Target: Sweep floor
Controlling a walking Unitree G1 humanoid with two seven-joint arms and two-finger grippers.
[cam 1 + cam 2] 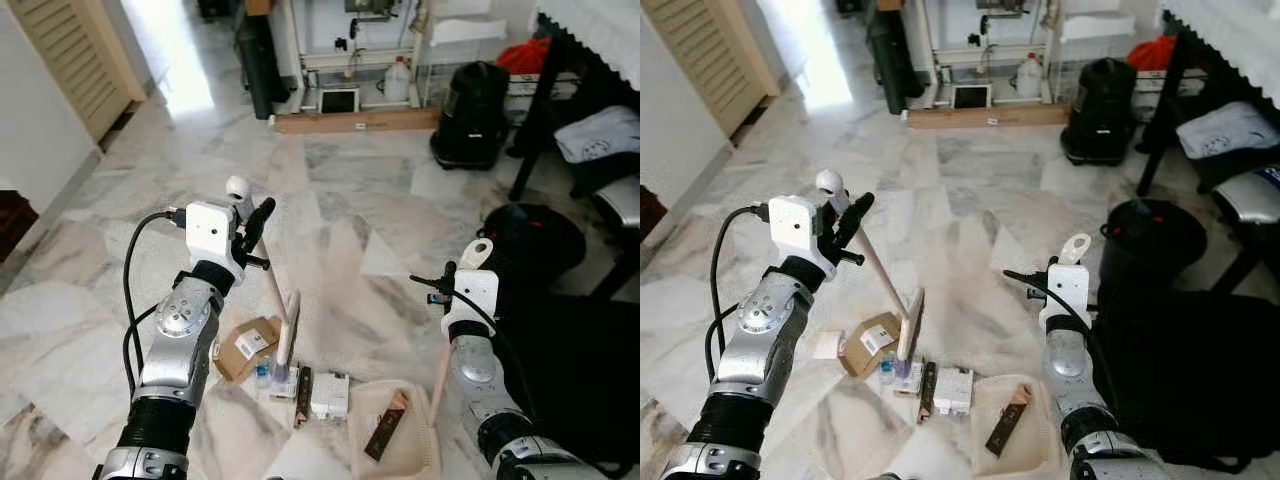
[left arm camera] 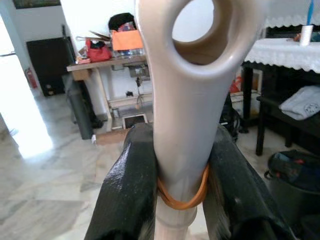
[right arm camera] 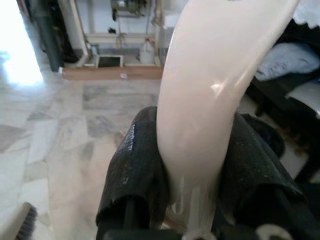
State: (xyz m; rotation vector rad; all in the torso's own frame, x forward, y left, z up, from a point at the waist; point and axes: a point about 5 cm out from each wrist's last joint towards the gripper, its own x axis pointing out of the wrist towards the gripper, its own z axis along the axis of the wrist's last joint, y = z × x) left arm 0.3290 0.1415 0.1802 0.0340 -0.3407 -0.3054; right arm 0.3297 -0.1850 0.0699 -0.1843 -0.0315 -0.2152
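My left gripper (image 1: pixel 254 228) is shut on the top of a beige brush handle (image 2: pixel 187 105) with a ring end. The handle slants down to the brush head (image 1: pixel 289 338), which rests on the marble floor among litter: a flattened cardboard box (image 1: pixel 247 346), a white packet (image 1: pixel 329 395) and a small bottle (image 1: pixel 263 373). High above the floor at the right, my right gripper (image 3: pixel 195 150) is shut on the cream handle of a dustpan (image 1: pixel 412 456). The pan lies on the floor just right of the litter, with a brown wrapper (image 1: pixel 385 426) inside it.
A round black bin (image 1: pixel 535 236) stands right of the dustpan, with a dark mat (image 1: pixel 575 370) in front of it. A black table leg (image 1: pixel 535 110), a chair with cloth (image 1: pixel 600 135) and a black canister (image 1: pixel 470 100) are at the back right. A wooden plank (image 1: pixel 355 122) lies at the back.
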